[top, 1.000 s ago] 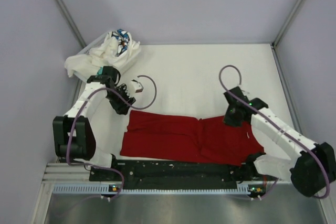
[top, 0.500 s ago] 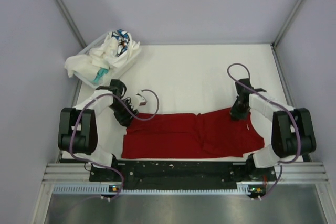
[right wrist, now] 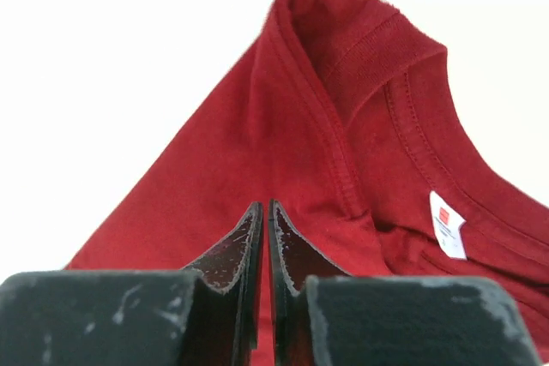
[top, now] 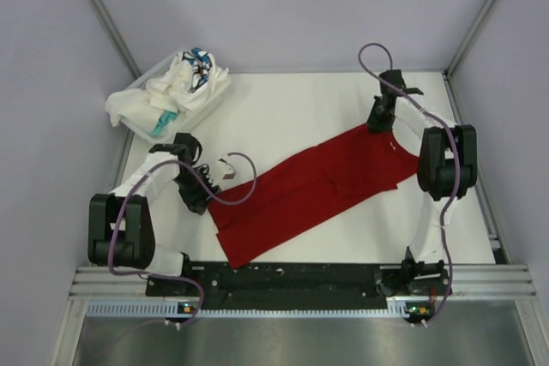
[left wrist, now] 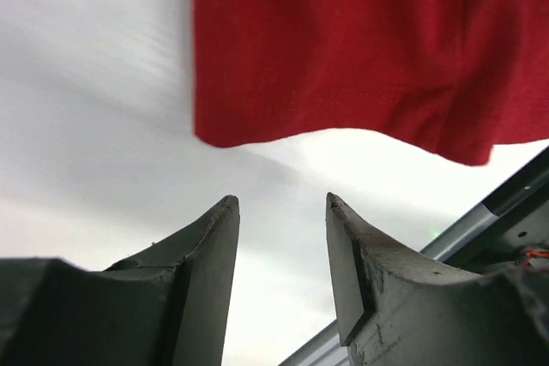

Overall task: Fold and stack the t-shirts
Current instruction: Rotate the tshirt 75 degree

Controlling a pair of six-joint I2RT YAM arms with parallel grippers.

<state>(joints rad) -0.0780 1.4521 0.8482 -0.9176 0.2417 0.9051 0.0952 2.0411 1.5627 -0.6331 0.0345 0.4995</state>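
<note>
One red shirt (top: 300,190) lies stretched flat across the table (top: 283,109) in the top view, a slanted band running from 7 o'clock near the arm bases to 1 o'clock. The right gripper (top: 377,119) sits on the shirt's 1 o'clock end. The left gripper (top: 199,201) is at 8 o'clock, just beside the shirt's other end but apart from it. A heap of white shirts (top: 176,87), with teal and blue-patterned bits, is bunched at 10 o'clock. In the left wrist view, the left gripper (left wrist: 279,246) has its fingers (left wrist: 206,272) partly apart with only bare table between them; the shirt's hem (left wrist: 343,117) lies ahead at 12 o'clock, and a rail (left wrist: 502,207) crosses at 4 o'clock. In the right wrist view, the right gripper (right wrist: 264,237) has its fingers (right wrist: 232,259) pressed almost together, pinching red cloth beside the collar (right wrist: 343,32); a white label (right wrist: 448,225) shows at 4 o'clock.
</note>
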